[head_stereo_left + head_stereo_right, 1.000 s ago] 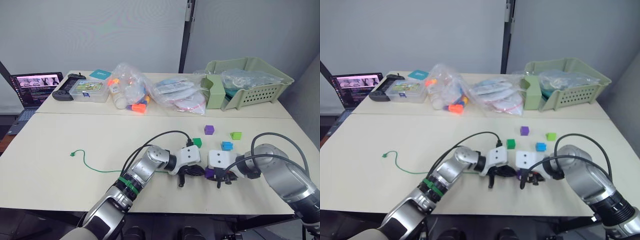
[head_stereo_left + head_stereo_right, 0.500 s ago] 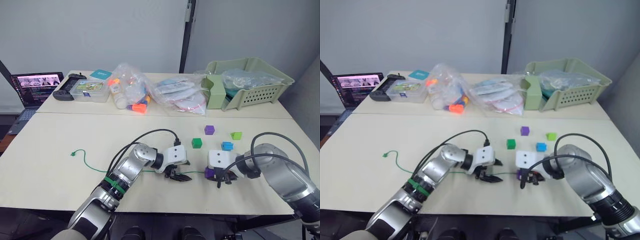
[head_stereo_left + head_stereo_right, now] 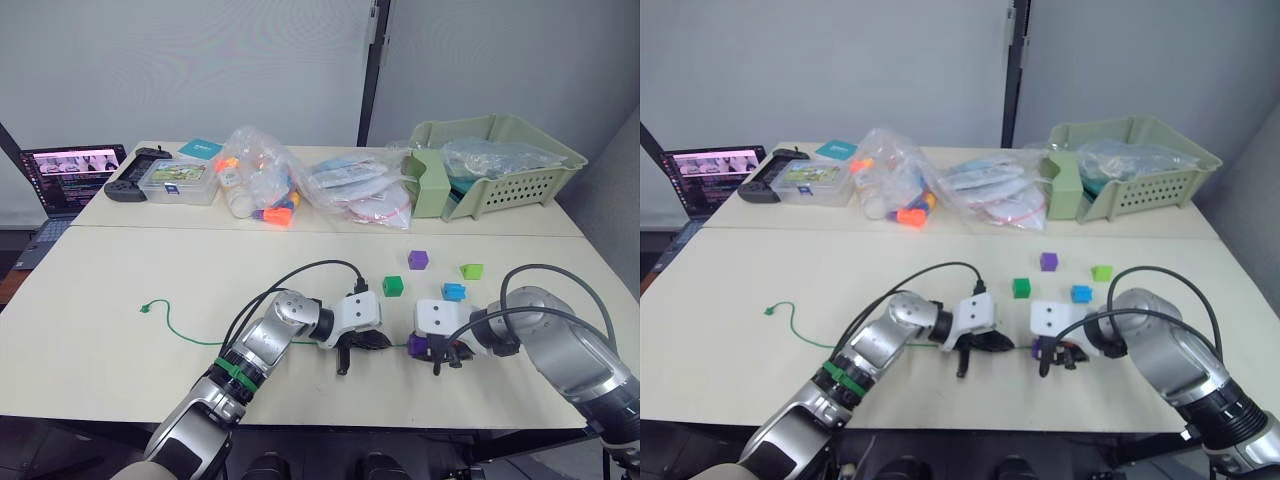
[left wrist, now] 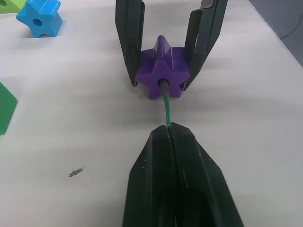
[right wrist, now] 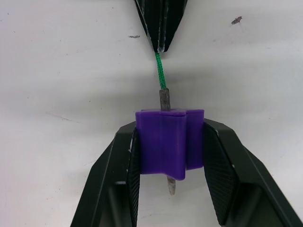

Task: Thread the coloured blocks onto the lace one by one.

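Right wrist view: the purple block (image 5: pixel 170 142) sits clamped between the right hand's (image 5: pixel 169 163) two fingers, with the lace's (image 5: pixel 161 75) stiff tip passing through its hole and poking out behind. Just beyond, the left hand (image 4: pixel 169 130) is pinched shut on the green lace. Both rest low on the counter (image 3: pixel 120 290), near the blue block (image 3: pixel 454 291).

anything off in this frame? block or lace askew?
Nothing stands out. The right pincer holds the purple block squarely, and the lace tip runs straight through its hole and pokes out the far side. The left pincer is shut on the lace just behind the tip.
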